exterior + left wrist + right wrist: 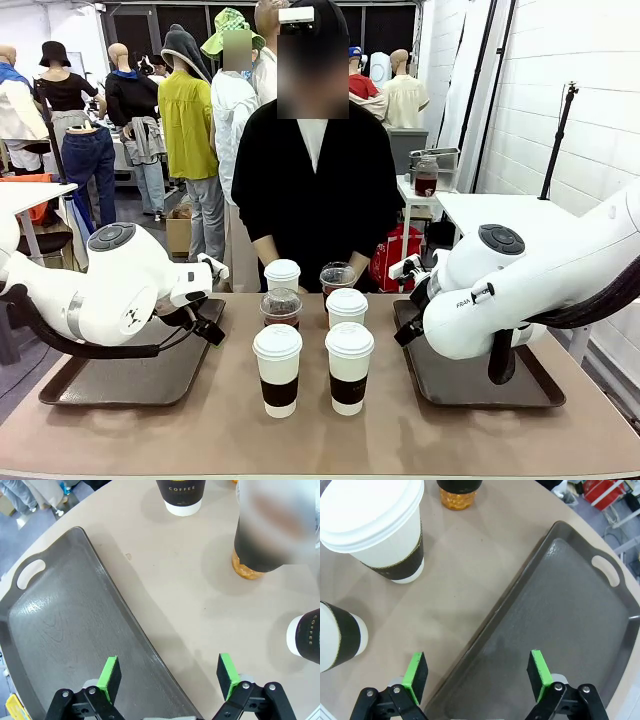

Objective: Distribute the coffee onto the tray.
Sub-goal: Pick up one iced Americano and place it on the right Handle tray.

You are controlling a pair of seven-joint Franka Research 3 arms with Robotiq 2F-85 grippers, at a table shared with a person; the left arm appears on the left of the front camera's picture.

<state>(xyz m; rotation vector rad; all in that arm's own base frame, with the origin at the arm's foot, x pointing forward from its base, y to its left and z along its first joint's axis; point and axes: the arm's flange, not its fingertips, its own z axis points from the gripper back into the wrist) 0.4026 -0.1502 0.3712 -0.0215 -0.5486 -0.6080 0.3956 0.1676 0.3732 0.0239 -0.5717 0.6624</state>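
Note:
Six coffee cups stand in a cluster at the table's middle. Four are white lidded paper cups with dark sleeves. Two are clear dome-lidded cups of brown drink. A dark tray lies on each side: the left tray and the right tray. My left gripper hangs open over the left tray's inner rim, holding nothing. My right gripper hangs open over the right tray's inner rim, with a white cup ahead to its left.
A person in a black top stands at the far edge, right behind the cups. Both trays are bare. Bare tabletop lies in front of the cups. In the left wrist view a sleeved cup and a clear cup stand beyond the tray.

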